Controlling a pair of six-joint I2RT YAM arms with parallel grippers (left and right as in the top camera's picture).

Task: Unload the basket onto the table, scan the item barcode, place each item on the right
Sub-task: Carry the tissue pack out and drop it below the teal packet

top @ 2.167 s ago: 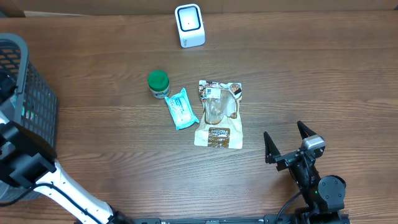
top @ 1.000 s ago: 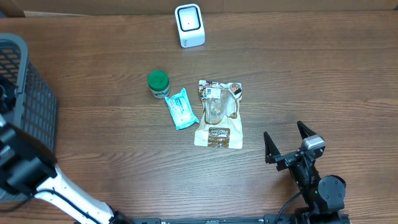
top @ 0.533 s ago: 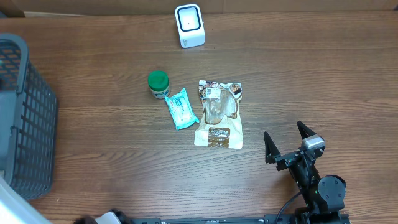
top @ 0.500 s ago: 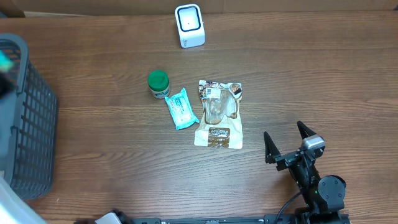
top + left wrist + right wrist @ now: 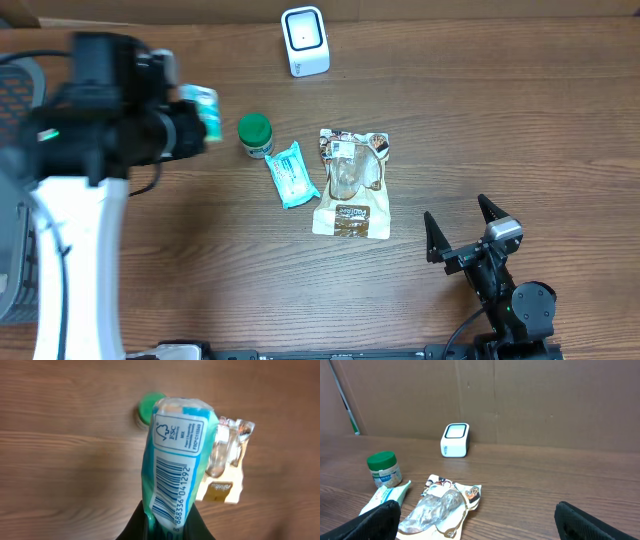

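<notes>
Left wrist view is filled by a teal and white packet (image 5: 175,460), pinched at its lower end between the dark fingers of the left gripper (image 5: 167,522), whose jaws are closed tight on it. The packet stands up and away from the camera, its printed barcode (image 5: 172,492) facing the lens. From overhead the same packet (image 5: 203,108) sticks out of the left gripper (image 5: 190,125), held above the table (image 5: 500,100) just left of a green-lidded jar (image 5: 255,135) and well short of the white scanner (image 5: 305,40) at the far edge. The picture is blurred around this arm.

A second teal packet (image 5: 292,173) lies flat just right of the jar. Beside that is a clear snack bag (image 5: 352,182) with a brown label at its near end. A grey mesh basket (image 5: 15,260) sits at the left edge, mostly hidden behind the left arm.

At the near right, the right gripper (image 5: 456,210) sits well above the table with its jaws spread wide and nothing between them. Its own camera looks across the table at the bag, the jar and the scanner.
</notes>
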